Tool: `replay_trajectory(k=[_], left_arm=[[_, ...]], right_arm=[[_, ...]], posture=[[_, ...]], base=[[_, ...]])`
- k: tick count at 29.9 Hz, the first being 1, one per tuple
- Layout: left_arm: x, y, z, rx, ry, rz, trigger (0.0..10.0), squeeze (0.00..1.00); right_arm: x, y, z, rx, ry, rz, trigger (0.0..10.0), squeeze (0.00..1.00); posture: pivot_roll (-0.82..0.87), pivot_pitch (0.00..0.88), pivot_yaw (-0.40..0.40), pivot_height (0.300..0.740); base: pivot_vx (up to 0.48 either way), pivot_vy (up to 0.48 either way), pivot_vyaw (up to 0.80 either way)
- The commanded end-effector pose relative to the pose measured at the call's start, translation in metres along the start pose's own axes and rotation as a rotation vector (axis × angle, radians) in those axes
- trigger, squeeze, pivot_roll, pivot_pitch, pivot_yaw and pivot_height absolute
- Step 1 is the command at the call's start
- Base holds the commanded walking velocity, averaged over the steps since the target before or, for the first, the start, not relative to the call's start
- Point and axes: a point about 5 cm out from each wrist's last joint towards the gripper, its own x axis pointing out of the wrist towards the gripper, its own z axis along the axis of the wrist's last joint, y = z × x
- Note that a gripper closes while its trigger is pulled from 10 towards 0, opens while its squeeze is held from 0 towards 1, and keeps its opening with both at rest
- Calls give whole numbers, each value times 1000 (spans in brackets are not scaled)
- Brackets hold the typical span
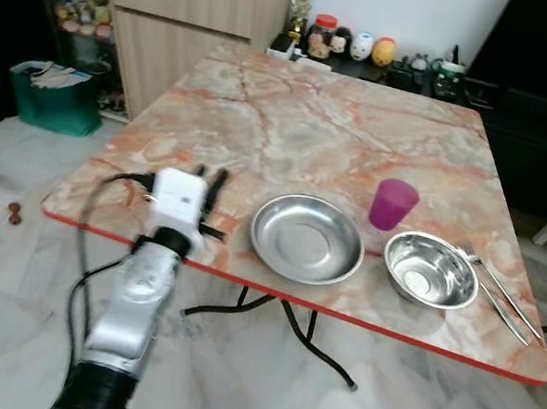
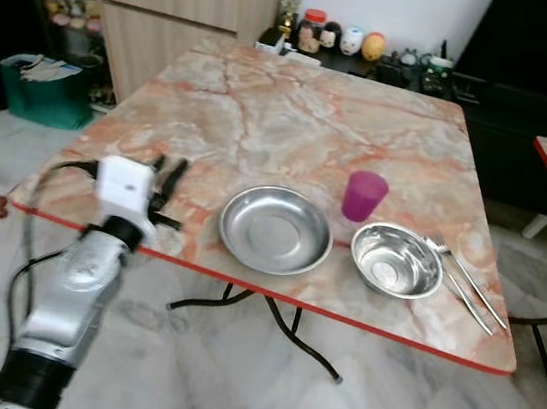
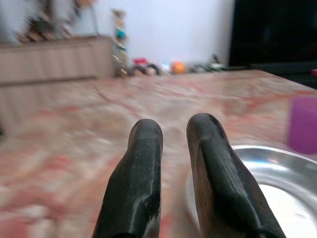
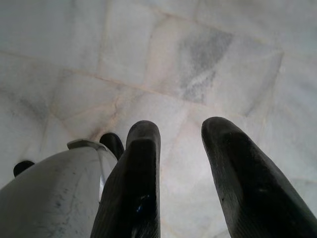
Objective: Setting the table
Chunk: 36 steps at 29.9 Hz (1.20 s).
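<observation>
Your left arm reaches up from the bottom of the head view, and its left gripper [image 1: 210,178] hangs over the near left edge of the marble table [image 1: 305,118], fingers [image 3: 138,173] slightly parted with nothing between them. Just right of it you have a steel plate [image 1: 306,237], then a steel bowl [image 1: 430,270], with a purple cup [image 1: 393,203] standing behind the gap between them. Beside the bowl lie a fork and spoon [image 1: 502,292]. Your right gripper [image 4: 181,148] hangs idle over the floor tiles, released and empty
</observation>
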Motion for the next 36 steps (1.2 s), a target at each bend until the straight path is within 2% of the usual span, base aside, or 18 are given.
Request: replay_trajectory(k=[1, 5, 11, 14, 20, 28, 36], left_arm=[[0, -5, -8, -28, 49, -29, 10000, 0], [0, -11, -16, -72, 83, -68, 10000, 0], [2, -5, -18, -87, 92, -42, 10000, 0], [4, -2, -18, -81, 93, -33, 10000, 0], [3, -2, -17, -64, 81, -25, 10000, 0], [2, -2, -17, -55, 86, -36, 10000, 0], [0, 13, -17, -39, 91, -6, 10000, 0]], right_arm=[[0, -2, 1, 21, -7, -15, 10000, 0], [0, -4, 1, 11, -3, -27, 10000, 0], [0, -5, 1, -4, -1, -28, 10000, 0], [0, -5, 2, -40, -2, -17, 10000, 0], [0, -6, 1, -44, -1, -9, 10000, 0], [0, -7, 0, -59, 6, -6, 10000, 0], [0, -7, -1, -73, 11, 2, 10000, 0]], posture=[[124, 0, -52, 728], [142, 0, -64, 728], [147, 0, -69, 728], [146, 0, -71, 728], [139, 0, -72, 728], [139, 0, -76, 728], [141, 0, -81, 728]], base=[[0, 0, 0], [0, 0, 0], [0, 0, 0], [0, 0, 0], [0, 0, 0], [0, -323, 0], [0, -321, 0]])
